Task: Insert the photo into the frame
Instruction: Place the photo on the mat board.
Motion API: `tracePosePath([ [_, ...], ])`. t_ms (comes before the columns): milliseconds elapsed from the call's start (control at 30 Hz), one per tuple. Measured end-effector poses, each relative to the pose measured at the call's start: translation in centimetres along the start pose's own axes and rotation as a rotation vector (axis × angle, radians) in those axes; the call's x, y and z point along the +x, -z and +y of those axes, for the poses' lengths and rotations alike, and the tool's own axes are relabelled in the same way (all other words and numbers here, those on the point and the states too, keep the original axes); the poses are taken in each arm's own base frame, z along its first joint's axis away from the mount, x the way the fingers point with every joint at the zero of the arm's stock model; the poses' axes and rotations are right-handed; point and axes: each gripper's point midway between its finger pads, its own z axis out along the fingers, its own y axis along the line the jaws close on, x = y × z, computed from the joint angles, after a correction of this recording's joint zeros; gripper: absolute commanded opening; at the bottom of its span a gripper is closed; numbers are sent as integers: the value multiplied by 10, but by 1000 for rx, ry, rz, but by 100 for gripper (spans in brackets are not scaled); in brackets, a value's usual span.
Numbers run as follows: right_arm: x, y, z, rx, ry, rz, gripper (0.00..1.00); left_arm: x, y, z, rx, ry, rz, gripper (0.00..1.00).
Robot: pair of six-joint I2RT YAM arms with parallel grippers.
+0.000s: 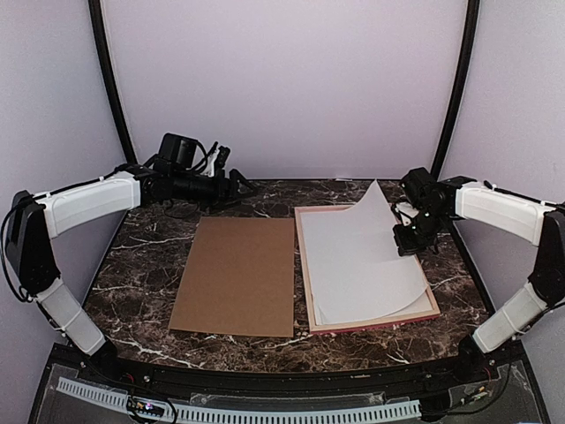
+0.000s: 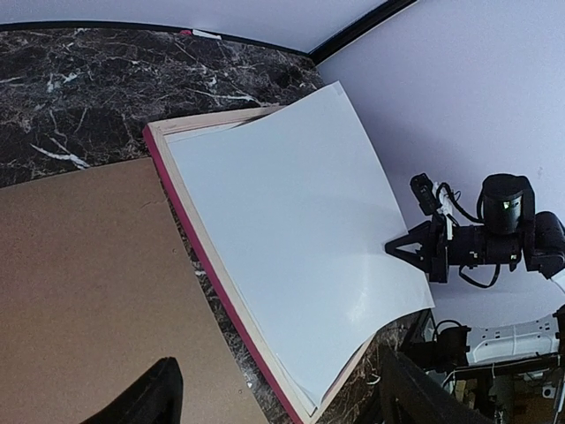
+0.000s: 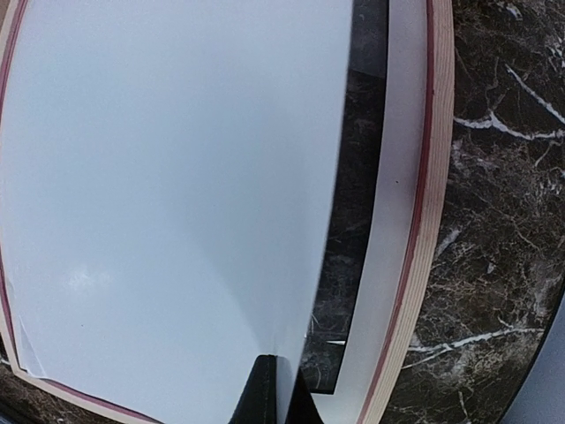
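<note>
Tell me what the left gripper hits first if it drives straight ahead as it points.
Likely the photo, its white back curling up off the frame; depth is unclear, so the frame's rail might come first.

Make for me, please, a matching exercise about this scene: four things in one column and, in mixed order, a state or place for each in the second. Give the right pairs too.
Column 1
1. photo
2. frame
3. brown board
4. left fingers

Column 2
A. lying flat, left of the frame
B. spread apart, holding nothing
C. white side up, right edge lifted by the right fingers
D. lying flat beneath the photo

Pairs: 1-C, 2-D, 3-A, 4-B
</note>
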Motion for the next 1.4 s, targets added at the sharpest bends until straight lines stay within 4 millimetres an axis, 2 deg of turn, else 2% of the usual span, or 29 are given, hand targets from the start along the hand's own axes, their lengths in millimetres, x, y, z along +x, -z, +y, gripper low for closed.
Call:
tracePosePath([
  [133, 3, -4, -3, -13, -18, 8, 0, 0, -1, 2, -6, 2, 0, 79],
  [533, 3, -14, 8, -88, -55, -9, 3, 5, -5, 8, -22, 14, 18, 80],
  [767, 3, -18, 5, -88, -92, -12, 9, 6, -5, 9, -26, 17, 22, 80],
  [1200, 1, -22, -1, -68, -107, -17, 45, 9, -5, 12, -34, 18, 34, 80],
  [1400, 1, -24, -7, -35, -115, -17, 56, 10, -6, 13, -38, 13, 39, 80],
])
